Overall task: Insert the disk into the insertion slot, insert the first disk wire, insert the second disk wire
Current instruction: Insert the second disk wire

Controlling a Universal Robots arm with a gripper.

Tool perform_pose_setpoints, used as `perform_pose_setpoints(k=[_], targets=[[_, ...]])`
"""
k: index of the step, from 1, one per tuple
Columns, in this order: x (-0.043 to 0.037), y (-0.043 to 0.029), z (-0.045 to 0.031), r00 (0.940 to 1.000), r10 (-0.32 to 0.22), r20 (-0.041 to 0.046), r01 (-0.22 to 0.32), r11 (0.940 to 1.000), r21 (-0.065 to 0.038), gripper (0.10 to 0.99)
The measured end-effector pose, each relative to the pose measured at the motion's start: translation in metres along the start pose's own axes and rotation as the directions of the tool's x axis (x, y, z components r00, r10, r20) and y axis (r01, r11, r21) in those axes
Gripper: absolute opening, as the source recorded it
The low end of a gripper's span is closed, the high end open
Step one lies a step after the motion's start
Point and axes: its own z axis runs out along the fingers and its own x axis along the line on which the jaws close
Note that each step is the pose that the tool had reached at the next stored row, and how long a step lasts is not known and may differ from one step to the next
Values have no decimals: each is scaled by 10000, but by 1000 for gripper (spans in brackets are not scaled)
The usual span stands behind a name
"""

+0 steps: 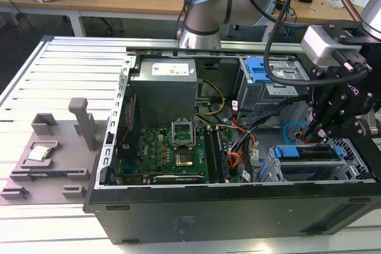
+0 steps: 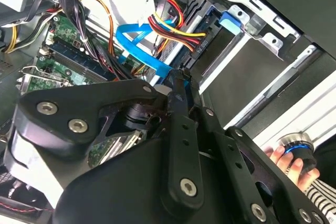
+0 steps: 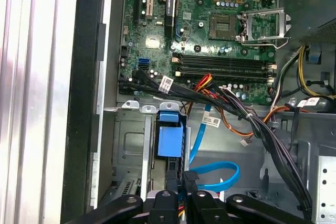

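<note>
I have the hand (image 1: 319,137) down inside the open computer case (image 1: 178,218), at the end of the case toward the exterior view's right, just above the low metal drive cage (image 1: 286,171). In the exterior view the disk (image 1: 309,153) sits in that cage, its blue frame showing along the cage's top edge, and the hand's tips reach down to the edge of it. In the first wrist view I see the two black fingers (image 3: 172,179) close together beside the blue tab (image 3: 169,140) of the disk's frame, and they look pinched on something dark and narrow, but I cannot tell what it is or whether they are fully closed. A blue flat cable (image 3: 218,174) loops just beside the fingers, and a bundle of black, red and yellow wires (image 3: 231,106) runs across between the green circuit board (image 3: 210,30) and the cage. In the second wrist view the same blue cable (image 2: 139,40) curves behind the fingertip (image 2: 178,85), with a red and yellow wire plug (image 2: 168,19) near it, and a person's hand (image 2: 286,161) holds a round black knob (image 2: 296,148) outside the case. The case stands on a ribbed metal surface (image 1: 59,69), next to a grey holder tray (image 1: 53,147).
</note>
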Motion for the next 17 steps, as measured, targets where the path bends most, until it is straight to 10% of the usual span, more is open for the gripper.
perform_pose_setpoints(k=[17], targets=[[1,-14,97,10000,-1,1,1,10000,0,165]])
